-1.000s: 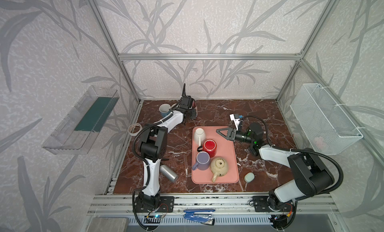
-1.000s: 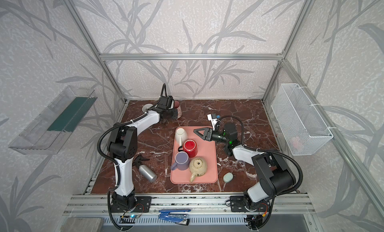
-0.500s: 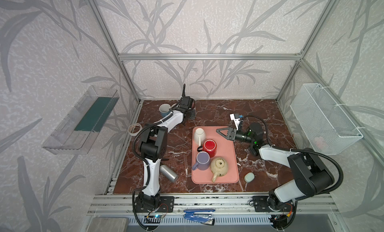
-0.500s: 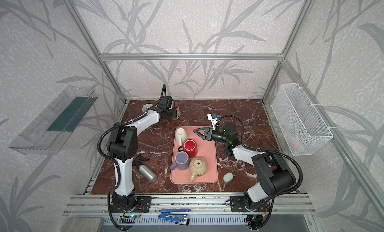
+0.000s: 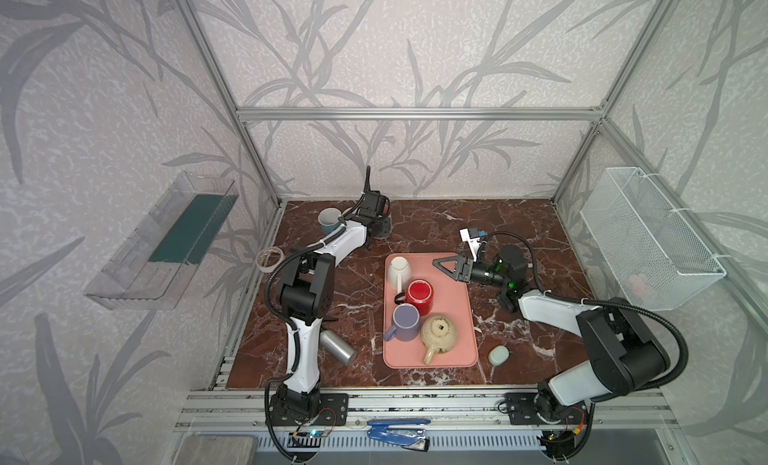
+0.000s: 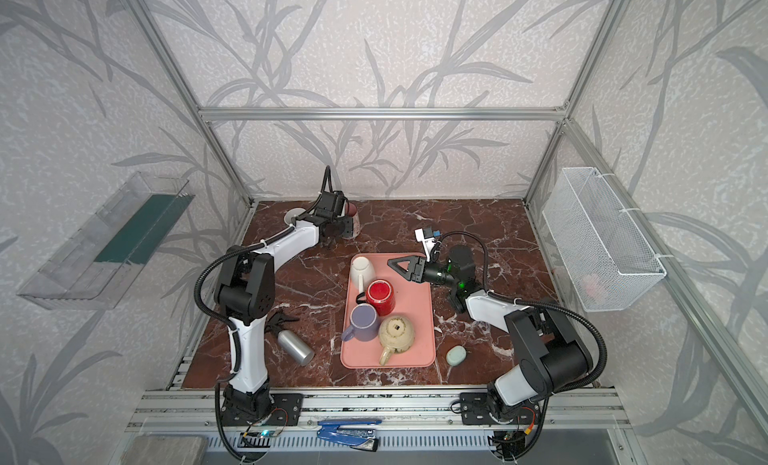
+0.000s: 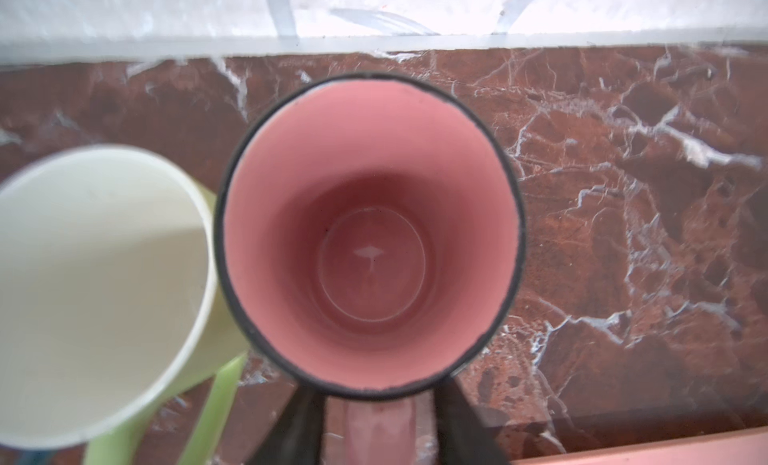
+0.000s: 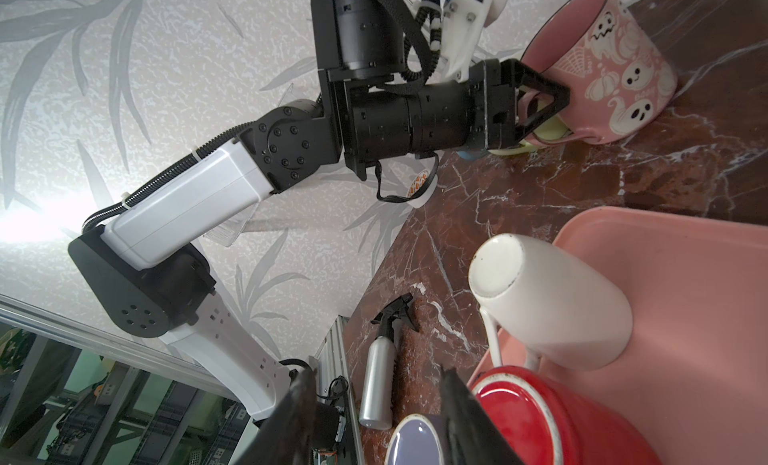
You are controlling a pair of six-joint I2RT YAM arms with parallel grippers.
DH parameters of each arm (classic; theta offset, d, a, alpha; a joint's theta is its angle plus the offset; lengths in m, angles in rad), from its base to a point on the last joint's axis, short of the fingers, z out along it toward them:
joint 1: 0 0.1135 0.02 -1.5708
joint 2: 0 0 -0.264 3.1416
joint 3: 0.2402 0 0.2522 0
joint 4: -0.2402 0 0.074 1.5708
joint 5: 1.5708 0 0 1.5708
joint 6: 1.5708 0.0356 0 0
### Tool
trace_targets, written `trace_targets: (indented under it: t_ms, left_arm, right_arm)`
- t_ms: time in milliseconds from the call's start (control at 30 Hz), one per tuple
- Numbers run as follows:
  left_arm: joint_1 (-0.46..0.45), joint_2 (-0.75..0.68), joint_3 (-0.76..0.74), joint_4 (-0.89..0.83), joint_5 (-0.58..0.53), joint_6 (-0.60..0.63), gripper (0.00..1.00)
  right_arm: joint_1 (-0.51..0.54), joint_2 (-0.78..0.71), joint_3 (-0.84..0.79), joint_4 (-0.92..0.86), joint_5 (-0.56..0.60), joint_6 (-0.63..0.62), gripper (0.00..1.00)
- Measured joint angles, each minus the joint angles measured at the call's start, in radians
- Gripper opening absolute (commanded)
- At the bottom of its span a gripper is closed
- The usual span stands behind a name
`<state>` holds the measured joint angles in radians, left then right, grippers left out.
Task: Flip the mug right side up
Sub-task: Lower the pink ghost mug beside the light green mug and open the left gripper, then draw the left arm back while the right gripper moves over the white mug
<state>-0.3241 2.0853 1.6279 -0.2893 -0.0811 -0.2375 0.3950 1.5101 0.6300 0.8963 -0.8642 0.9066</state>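
Note:
The pink mug (image 7: 368, 234) with white ghost figures (image 8: 615, 68) stands upright on the marble at the back left, mouth up. It is partly hidden behind the wrist in a top view (image 6: 352, 225). My left gripper (image 7: 374, 400) is open and straddles its handle with a gap on each side; it also shows in the right wrist view (image 8: 544, 101) and in both top views (image 5: 380, 230). Open and holding nothing, my right gripper (image 8: 376, 375) hovers over the far end of the pink tray (image 5: 457, 317), near an upside-down white mug (image 5: 398, 269).
A pale mug (image 7: 95, 284) stands touching the pink mug's side. The tray also carries a red mug (image 5: 419, 295), a purple mug (image 5: 405, 322) and a beige teapot (image 5: 438, 338). A silver spray bottle (image 5: 338, 346), a tape roll (image 5: 269, 258) and a green oval (image 5: 498, 354) lie on the marble.
My left gripper has opened off the pink mug's handle; the mug stays upright in place. The right arm has hardly moved.

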Motion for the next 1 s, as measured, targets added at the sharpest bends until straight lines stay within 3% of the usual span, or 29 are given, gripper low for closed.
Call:
trace_targets:
  t_ms: [200, 433, 733, 1000]
  left_arm:
    - [-0.001, -0.031, -0.014, 0.012, -0.004, -0.002, 0.75]
    - [-0.012, -0.132, -0.061, 0.015, -0.008, -0.014, 0.99]
    - [-0.049, -0.33, -0.163, 0.011, -0.023, -0.047, 0.99]
    - [-0.064, -0.575, -0.322, -0.004, -0.023, -0.123, 0.99]
  right_arm:
    - [0.002, -0.107, 0.011, -0.246, 0.06, -0.108, 0.55]
    - [0.058, -0.245, 0.115, -0.673, 0.237, -0.314, 0.59]
    - [0.149, -0.336, 0.227, -1.068, 0.475, -0.466, 0.59]
    - [0.276, -0.32, 0.34, -1.286, 0.69, -0.492, 0.58]
